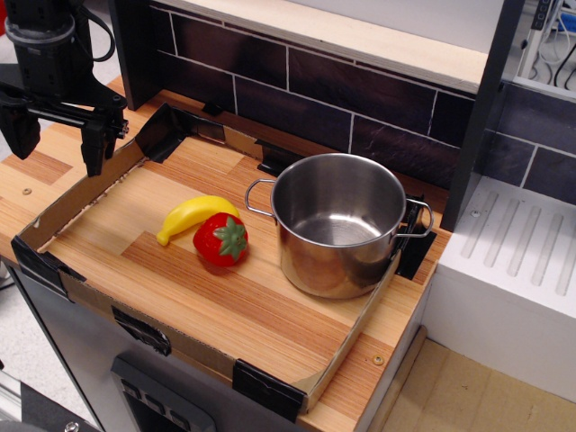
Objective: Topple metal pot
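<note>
In the only view, my pincer (56, 137) hangs at the far left, above the left edge of the wooden counter (225, 297), with its two dark fingers spread apart and nothing between them. The large shiny steel pot (337, 225) with thin wire loop handles stands upright at the right side of the counter, its open mouth facing up, close to the low cardboard border (355, 333) there. Near the middle lie a yellow plastic banana (193, 216) and a red toy strawberry (221, 239), touching each other, apart from the pot. I judge the task is not begun: the pot is not tipped, and I am well apart from it. All the work is left: to cross over the fruits, reach the pot, and push it onto its side.
</note>
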Controlling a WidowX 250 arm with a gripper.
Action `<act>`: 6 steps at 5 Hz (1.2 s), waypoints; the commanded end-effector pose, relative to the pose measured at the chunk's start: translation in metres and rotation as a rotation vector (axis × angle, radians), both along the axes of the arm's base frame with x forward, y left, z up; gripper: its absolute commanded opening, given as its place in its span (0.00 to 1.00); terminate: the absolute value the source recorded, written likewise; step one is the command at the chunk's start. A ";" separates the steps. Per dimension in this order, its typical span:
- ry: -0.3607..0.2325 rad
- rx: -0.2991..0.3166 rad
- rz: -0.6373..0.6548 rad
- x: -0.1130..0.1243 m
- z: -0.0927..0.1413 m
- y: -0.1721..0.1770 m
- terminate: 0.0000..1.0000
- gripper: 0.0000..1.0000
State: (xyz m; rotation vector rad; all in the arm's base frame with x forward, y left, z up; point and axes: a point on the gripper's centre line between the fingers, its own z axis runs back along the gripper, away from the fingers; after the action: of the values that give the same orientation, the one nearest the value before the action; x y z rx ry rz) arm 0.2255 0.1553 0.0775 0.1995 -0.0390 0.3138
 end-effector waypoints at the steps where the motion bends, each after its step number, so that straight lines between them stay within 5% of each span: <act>1: 0.000 0.000 0.000 0.000 0.000 0.000 0.00 1.00; 2: 0.047 0.013 -0.150 0.014 0.006 -0.014 0.00 1.00; 3: 0.024 -0.022 -0.315 0.022 0.026 -0.037 0.00 1.00; 5: 0.084 -0.124 -0.616 0.040 0.051 -0.091 0.00 1.00; 6: 0.023 -0.138 -0.773 0.045 0.060 -0.119 0.00 1.00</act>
State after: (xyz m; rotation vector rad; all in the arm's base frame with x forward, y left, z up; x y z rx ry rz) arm 0.2736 0.0323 0.1156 0.0072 -0.0073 -0.4542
